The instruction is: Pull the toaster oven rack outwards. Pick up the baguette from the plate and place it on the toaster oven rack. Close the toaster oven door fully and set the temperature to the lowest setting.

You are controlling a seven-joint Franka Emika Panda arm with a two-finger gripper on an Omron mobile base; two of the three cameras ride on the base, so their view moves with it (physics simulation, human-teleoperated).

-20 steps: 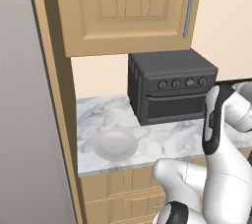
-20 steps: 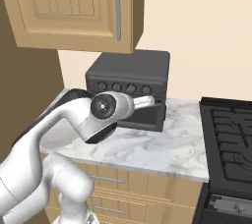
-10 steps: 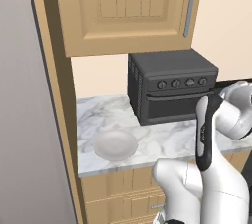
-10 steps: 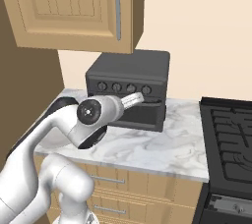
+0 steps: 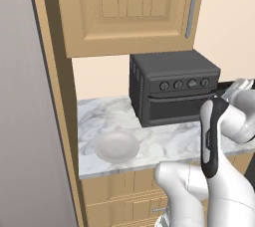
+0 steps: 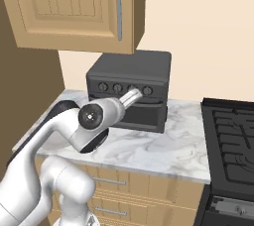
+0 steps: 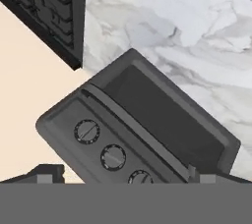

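Spread wide apart and holding nothing, the two dark fingers [image 7: 49,173] of the gripper [image 7: 123,176] rise at the bottom of the hand view, one on each side of the toaster oven's [image 5: 174,91] knob row. From that rolled view, three round knobs [image 7: 113,157] run in a diagonal line along the oven's front panel, with the bar handle and the dark glass of the toaster oven door [image 7: 167,120] just beyond them; the door looks shut against the oven body. In the right base view the arm's end points at the front of the oven, close to the knob panel, though whether it touches I cannot tell. That oven sits at the back of the marble counter [image 5: 164,141], against the wall and under the wooden cabinet [image 5: 129,9]. Its door [image 5: 180,107] is upright and closed in the left base view, so the toaster oven rack is hidden. The plate [image 5: 117,146] rests near the counter's front left corner, well apart from the oven; the pale dish looks bare from here, and I cannot make out the baguette on it. A black stovetop [image 6: 233,136] lies past the counter's right end.
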